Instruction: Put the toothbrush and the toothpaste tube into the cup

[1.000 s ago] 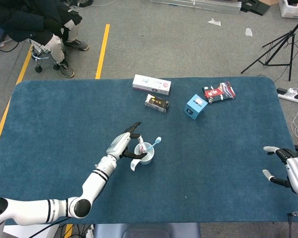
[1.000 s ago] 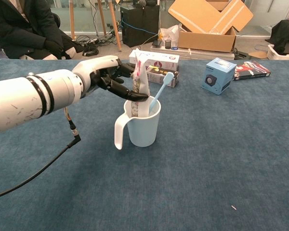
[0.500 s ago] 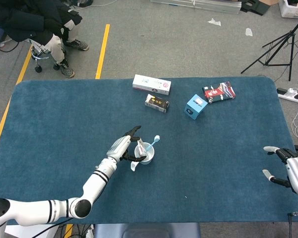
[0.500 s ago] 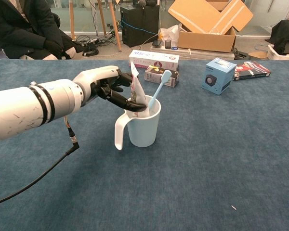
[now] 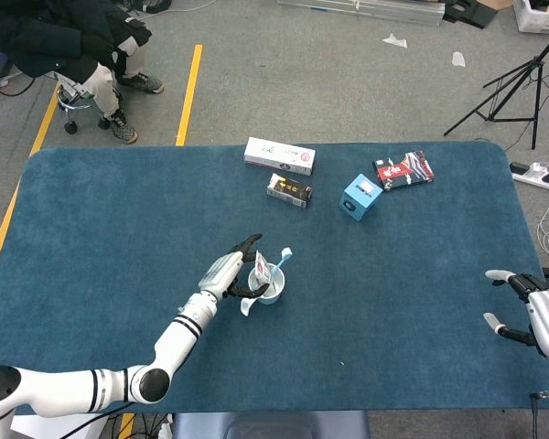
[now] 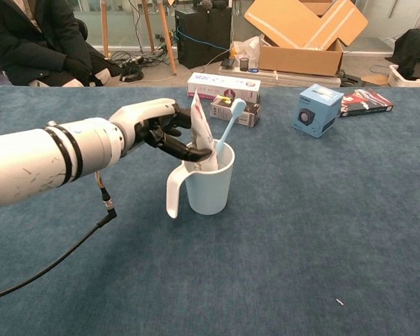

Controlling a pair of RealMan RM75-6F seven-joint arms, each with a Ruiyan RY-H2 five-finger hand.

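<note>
Toothpaste, a white soft tube (image 6: 199, 129), stands near upright in the white plastic handled cup (image 6: 208, 183), long axis vertical, pinched by the left hand (image 6: 154, 127) beside it. Light-blue toothbrush (image 6: 226, 126) leans head-up right. Far right hand (image 5: 522, 306) spread, holding nothing

Left hand (image 5: 227, 272) fingers (image 5: 248, 242) touch cup (image 5: 269, 290) holding toothbrush (image 5: 283, 260).

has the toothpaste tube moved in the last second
Yes. The tube has sunk lower into the cup in the chest view: its top stood level with the white box behind, now sits below that box's top edge. The left hand holds it.
</note>
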